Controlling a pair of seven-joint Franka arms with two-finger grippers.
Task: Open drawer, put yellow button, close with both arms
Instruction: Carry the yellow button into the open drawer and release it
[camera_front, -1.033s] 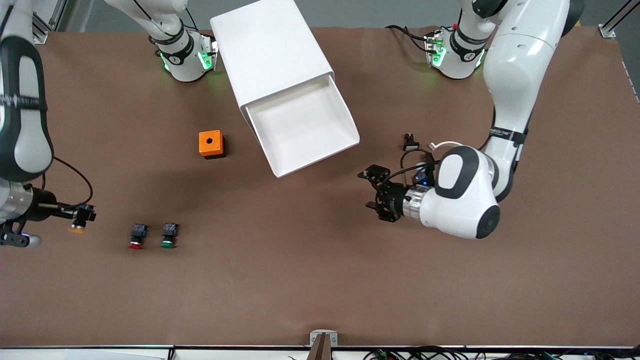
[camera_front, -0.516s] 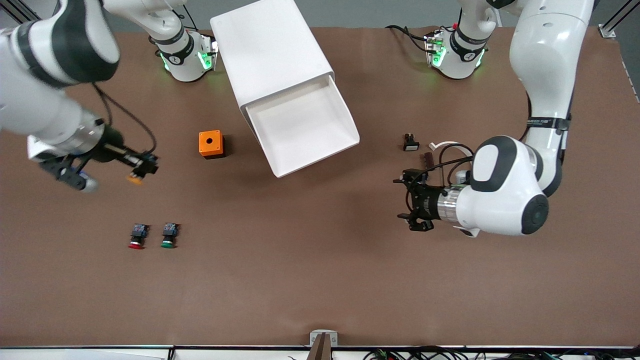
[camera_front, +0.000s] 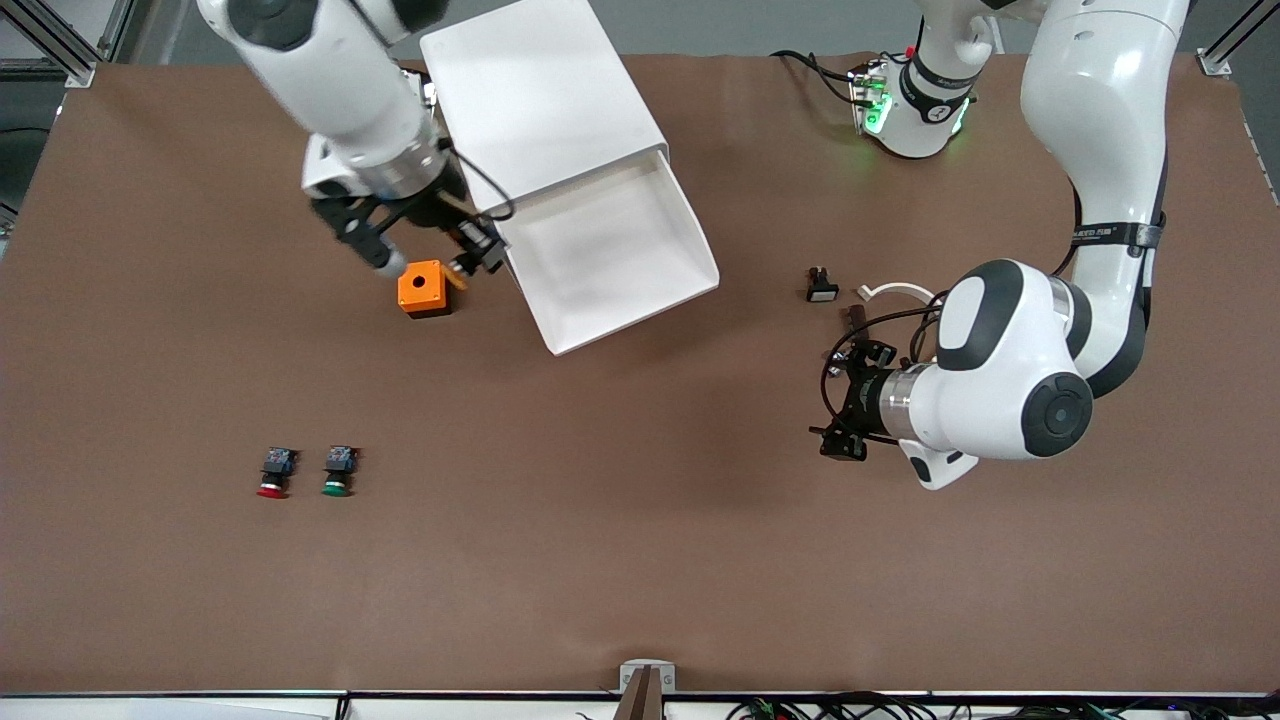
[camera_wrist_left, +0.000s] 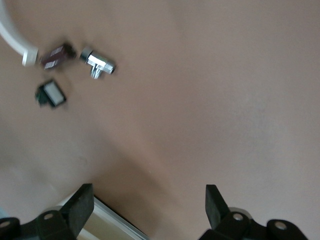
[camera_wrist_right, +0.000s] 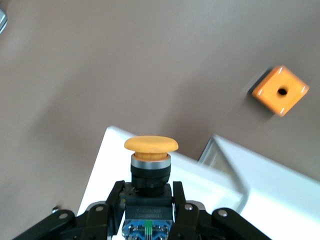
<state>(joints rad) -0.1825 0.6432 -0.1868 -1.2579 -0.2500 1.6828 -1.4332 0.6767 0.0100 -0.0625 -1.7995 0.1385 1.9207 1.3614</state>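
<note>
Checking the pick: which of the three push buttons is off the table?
The yellow button, clamped in the right gripper beside the open drawer. The red button and green button lie on the table.

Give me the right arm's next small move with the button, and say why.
Probably carry on sideways until over the drawer, then lower. The right gripper, jaws shut on the yellow button, hangs beside the tray's edge near the orange box. The left gripper waits open.
</note>
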